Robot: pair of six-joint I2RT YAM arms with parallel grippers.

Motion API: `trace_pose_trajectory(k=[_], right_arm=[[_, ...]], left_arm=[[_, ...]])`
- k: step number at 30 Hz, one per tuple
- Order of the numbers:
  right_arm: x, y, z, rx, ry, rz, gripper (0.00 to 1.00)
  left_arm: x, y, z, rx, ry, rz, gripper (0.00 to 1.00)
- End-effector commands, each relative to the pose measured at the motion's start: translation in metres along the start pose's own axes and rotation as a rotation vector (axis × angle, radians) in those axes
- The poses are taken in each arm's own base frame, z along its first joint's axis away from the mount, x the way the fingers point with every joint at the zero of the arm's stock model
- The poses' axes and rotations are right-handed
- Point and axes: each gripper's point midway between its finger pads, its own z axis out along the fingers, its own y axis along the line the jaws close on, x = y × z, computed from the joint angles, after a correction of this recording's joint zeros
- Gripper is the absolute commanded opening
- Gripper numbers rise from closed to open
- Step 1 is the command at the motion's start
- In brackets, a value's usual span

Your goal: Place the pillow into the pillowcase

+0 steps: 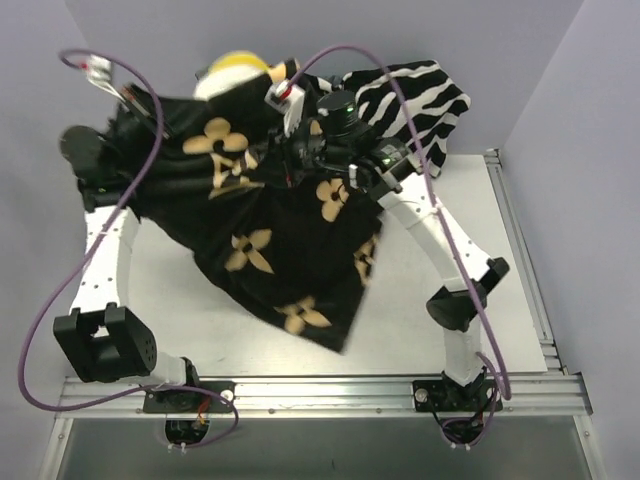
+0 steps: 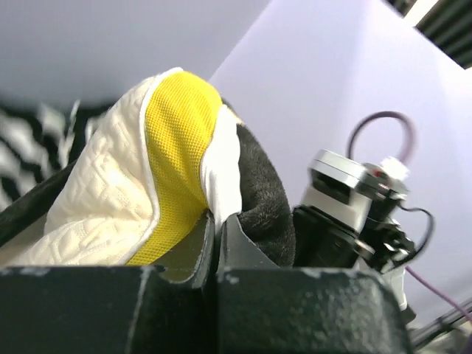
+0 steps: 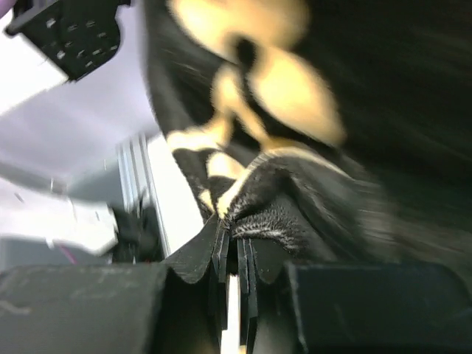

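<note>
The left gripper [image 2: 215,247], jaws pressed together, pinches the velvety black rim of the pillowcase [image 1: 265,215], beside the dimpled, rounded pillow [image 2: 103,199] poking out. The right gripper [image 3: 234,243] pinches a flower-patterned fold. The cloth hangs over the table [image 1: 190,330].

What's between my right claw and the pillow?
Black pillowcase fabric: the right claw pinches it in the right wrist view; top view shows the pillow poking out beyond.

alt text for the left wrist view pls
The cream pillow, yellow edge band up, bulges from the black pillowcase, whose rim the shut left end effector pinches at bottom center. The right arm is at right, a blurred zebra-striped cushion at far left.
</note>
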Motion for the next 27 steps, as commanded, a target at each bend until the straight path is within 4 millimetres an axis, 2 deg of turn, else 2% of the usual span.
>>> trace_pose_trajectory(k=[1, 2, 3, 4, 6, 7, 8, 9, 10, 11, 12, 13, 14, 15, 16, 17, 18, 19, 20, 21, 23, 24, 25, 26, 27], right_arm=[[-0.131, 0.062, -0.088, 0.004, -0.464, -0.169, 0.00], [-0.140, 0.064, -0.097, 0.013, -0.499, -0.169, 0.00], [-0.148, 0.058, -0.108, 0.048, -0.532, -0.156, 0.00], [-0.154, 0.060, -0.125, 0.059, -0.562, -0.117, 0.00], [-0.124, 0.030, -0.123, 0.118, -0.476, 0.019, 0.00], [-0.110, 0.010, -0.140, 0.182, -0.453, 0.074, 0.00], [-0.089, -0.006, -0.142, 0.216, -0.406, 0.188, 0.00], [-0.030, -0.042, -0.131, 0.287, -0.262, 0.355, 0.00], [-0.007, -0.059, -0.151, 0.297, -0.226, 0.462, 0.00], [0.021, -0.072, -0.156, 0.310, -0.175, 0.586, 0.00], [0.088, -0.088, -0.151, 0.330, -0.026, 0.754, 0.00], [0.110, -0.095, -0.166, 0.301, 0.008, 0.835, 0.00], [0.138, -0.096, -0.169, 0.271, 0.073, 0.900, 0.00], [0.180, -0.088, -0.180, 0.261, 0.215, 0.913, 0.00], [0.214, -0.096, -0.187, 0.286, 0.306, 0.981, 0.00], [0.231, -0.109, -0.207, 0.322, 0.309, 1.037, 0.00], [0.248, -0.115, -0.224, 0.343, 0.326, 1.084, 0.00], [0.264, -0.123, -0.239, 0.388, 0.338, 1.139, 0.00], [0.270, -0.139, -0.265, 0.441, 0.289, 1.197, 0.00], [0.275, -0.137, -0.278, 0.449, 0.302, 1.240, 0.00], [0.288, -0.146, -0.308, 0.513, 0.293, 1.268, 0.00], [0.296, -0.141, -0.316, 0.516, 0.322, 1.271, 0.00], [0.306, -0.143, -0.324, 0.531, 0.346, 1.267, 0.00], [0.319, -0.143, -0.332, 0.557, 0.379, 1.283, 0.00], [0.336, -0.147, -0.348, 0.627, 0.423, 1.294, 0.00]], left_arm=[[-0.034, -0.201, -0.023, 0.298, -0.116, 0.484, 0.00], [-0.034, -0.219, -0.025, 0.317, -0.127, 0.526, 0.00], [-0.034, -0.236, -0.026, 0.339, -0.138, 0.579, 0.00], [-0.026, -0.243, -0.023, 0.343, -0.121, 0.545, 0.00], [-0.009, -0.243, -0.012, 0.351, -0.085, 0.551, 0.00], [0.006, -0.222, -0.002, 0.282, -0.040, 0.464, 0.00], [0.038, -0.218, 0.012, 0.295, 0.018, 0.487, 0.00], [0.057, -0.201, 0.020, 0.244, 0.053, 0.464, 0.00], [0.099, -0.156, 0.027, 0.131, 0.163, 0.375, 0.00], [0.133, -0.133, 0.036, 0.061, 0.211, 0.371, 0.00], [0.158, -0.109, 0.038, -0.013, 0.265, 0.334, 0.00], [0.191, -0.074, 0.041, -0.100, 0.357, 0.279, 0.00], [0.239, -0.055, 0.041, -0.139, 0.462, 0.267, 0.00], [0.267, -0.044, 0.041, -0.163, 0.531, 0.272, 0.00], [0.300, -0.023, 0.047, -0.189, 0.606, 0.279, 0.00], [0.325, -0.016, 0.051, -0.183, 0.640, 0.341, 0.00], [0.369, -0.015, 0.056, -0.149, 0.721, 0.340, 0.00], [0.385, -0.016, 0.065, -0.117, 0.735, 0.332, 0.00], [0.396, -0.024, 0.075, -0.077, 0.751, 0.292, 0.00], [0.422, -0.004, 0.082, -0.093, 0.804, 0.251, 0.00], [0.438, -0.002, 0.097, -0.059, 0.824, 0.176, 0.00], [0.452, 0.000, 0.103, -0.009, 0.868, 0.122, 0.00], [0.446, -0.006, 0.117, 0.057, 0.833, 0.110, 0.13], [0.445, -0.012, 0.121, 0.090, 0.830, 0.042, 0.24], [0.436, -0.029, 0.128, 0.203, 0.806, 0.023, 0.40]])
